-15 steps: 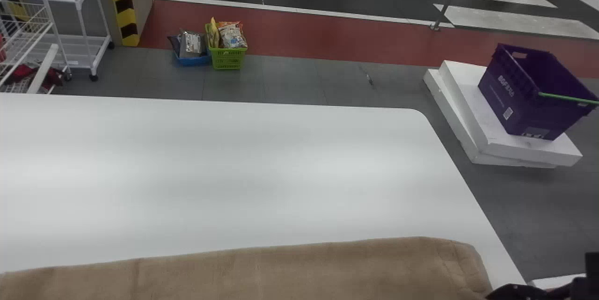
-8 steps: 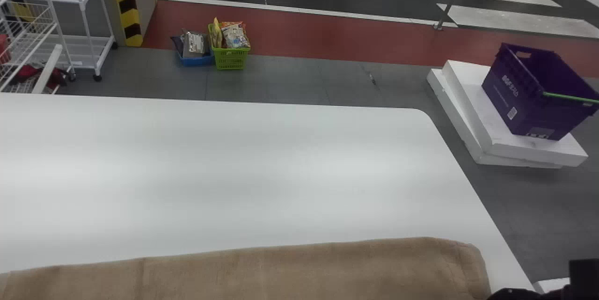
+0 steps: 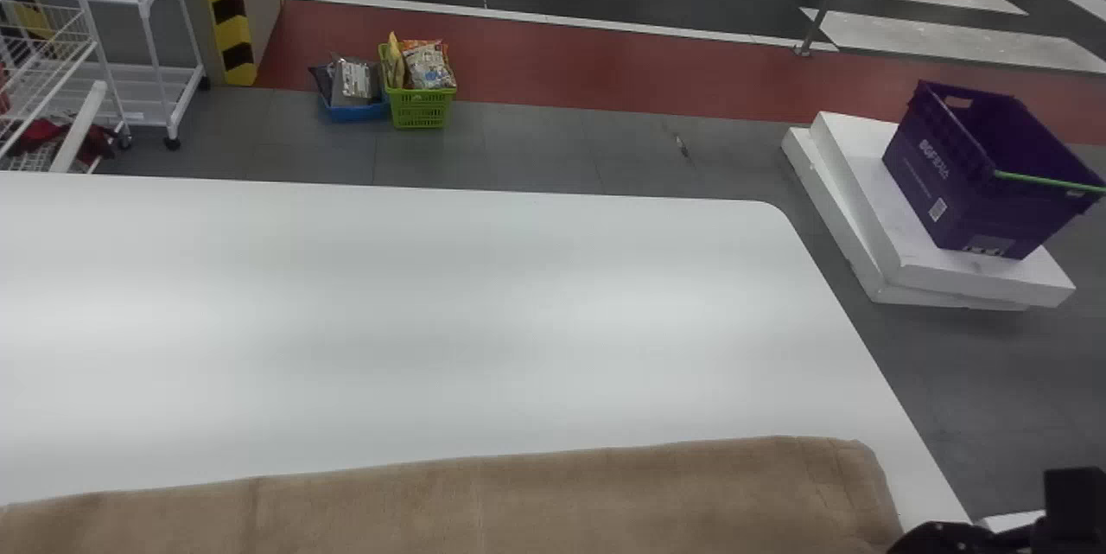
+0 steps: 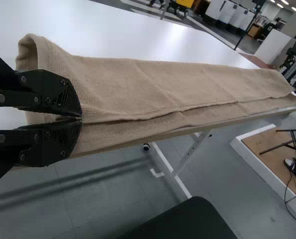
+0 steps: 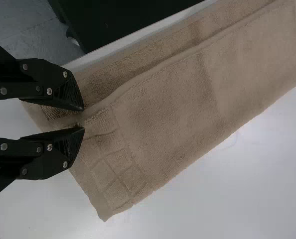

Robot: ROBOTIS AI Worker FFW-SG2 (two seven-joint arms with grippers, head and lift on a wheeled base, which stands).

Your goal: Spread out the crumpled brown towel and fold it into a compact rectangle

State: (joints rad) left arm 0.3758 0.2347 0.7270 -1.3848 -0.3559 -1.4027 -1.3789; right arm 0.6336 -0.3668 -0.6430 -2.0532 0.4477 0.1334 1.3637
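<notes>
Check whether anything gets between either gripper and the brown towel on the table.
Nothing visible does. The left gripper is right at one end of the towel and the right gripper is right at the other, with no other object between them and the cloth, which lies on the white table.

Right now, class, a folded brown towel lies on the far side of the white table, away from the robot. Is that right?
Not the far side: the head view shows the folded brown towel on the near side of the white table, close to the robot.
</notes>
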